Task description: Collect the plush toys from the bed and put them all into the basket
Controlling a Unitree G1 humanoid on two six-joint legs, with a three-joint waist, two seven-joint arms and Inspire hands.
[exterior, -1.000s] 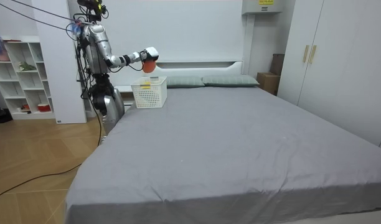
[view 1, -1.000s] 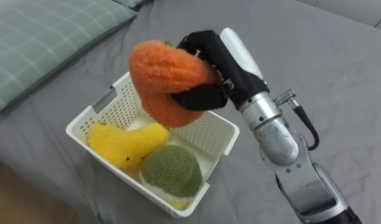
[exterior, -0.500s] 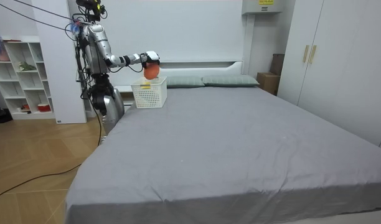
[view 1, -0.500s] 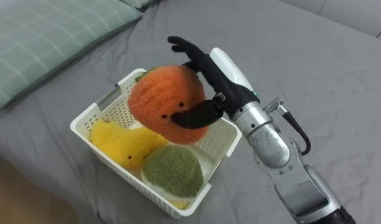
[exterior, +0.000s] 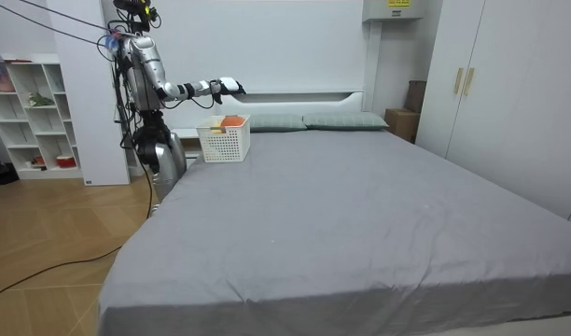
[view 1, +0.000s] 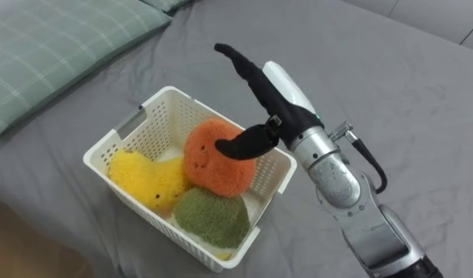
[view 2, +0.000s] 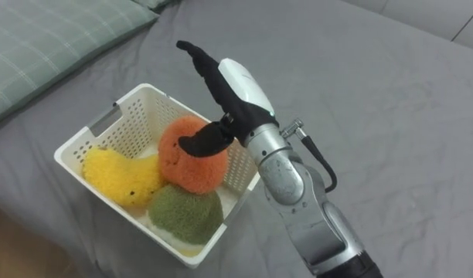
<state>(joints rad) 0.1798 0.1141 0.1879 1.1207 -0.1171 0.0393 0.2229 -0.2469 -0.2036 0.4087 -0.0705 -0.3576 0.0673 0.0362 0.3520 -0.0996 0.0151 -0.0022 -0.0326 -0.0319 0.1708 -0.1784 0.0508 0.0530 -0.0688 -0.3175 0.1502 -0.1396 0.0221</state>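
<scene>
A white plastic basket (view 1: 120, 139) (view 2: 90, 131) (exterior: 223, 140) sits on the grey bed. Inside it lie an orange plush toy (view 1: 213, 158) (view 2: 188, 158), a yellow plush toy (view 1: 144, 179) (view 2: 117, 177) and a green plush toy (view 1: 212, 218) (view 2: 184, 212). My right hand (view 1: 260, 96) (view 2: 221, 81) (exterior: 231, 86) hovers open just above the basket's far right rim, fingers straight and thumb out over the orange toy, holding nothing.
A green checked pillow (view 1: 51, 54) lies on the bed to the left of the basket. Bare grey sheet (view 1: 391, 85) spreads to the right. In the room view I stand at the bed's head corner, by white shelves (exterior: 34, 112).
My right hand has opened and let go of the orange toy, which dropped into the basket on top of the yellow and green toys.
</scene>
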